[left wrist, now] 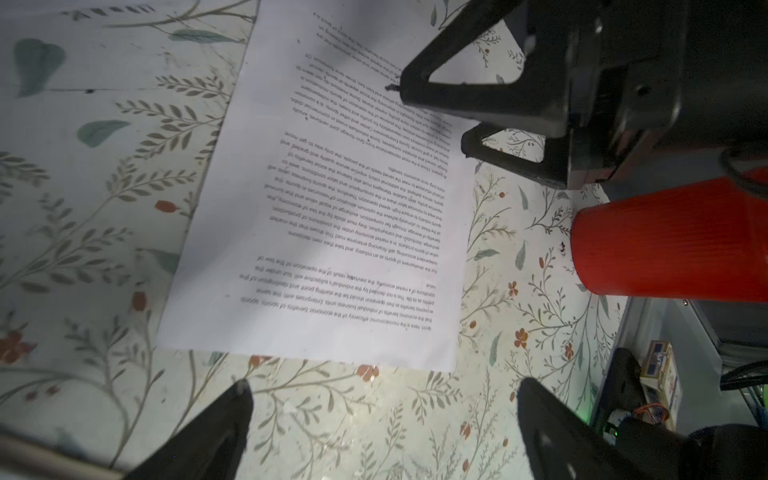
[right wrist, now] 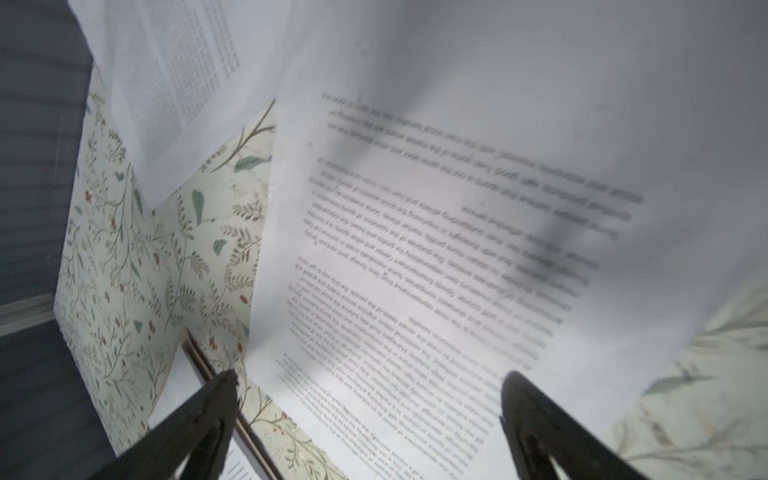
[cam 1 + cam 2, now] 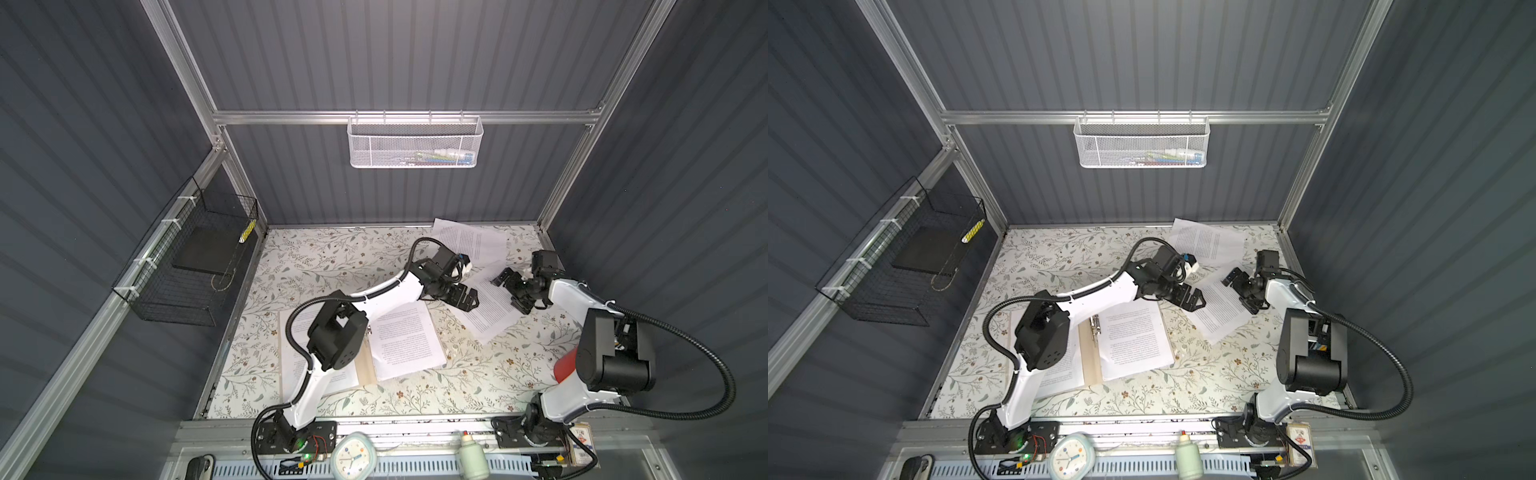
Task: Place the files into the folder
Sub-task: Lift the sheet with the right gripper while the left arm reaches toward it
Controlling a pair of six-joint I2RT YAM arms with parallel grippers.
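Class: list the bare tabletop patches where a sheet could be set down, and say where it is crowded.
Bare: the back-left table, bordered by the rear wall and the left arm; and the front strip between the folder and the red cup. Crowded: centre-right, where the left end effector and right end effector flank the loose sheet.

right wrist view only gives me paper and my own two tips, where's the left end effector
Observer: The left end effector hovers open over the near-left edge of the loose sheet, facing the right end effector, which is open over the sheet's other side.
Operator: is the folder open
Observer: Yes, the folder lies open flat near the front, under the left arm, with printed sheets on both halves.
Operator: anything by my arm
Observer: A red cup sits on the table, partly hidden behind the right arm.
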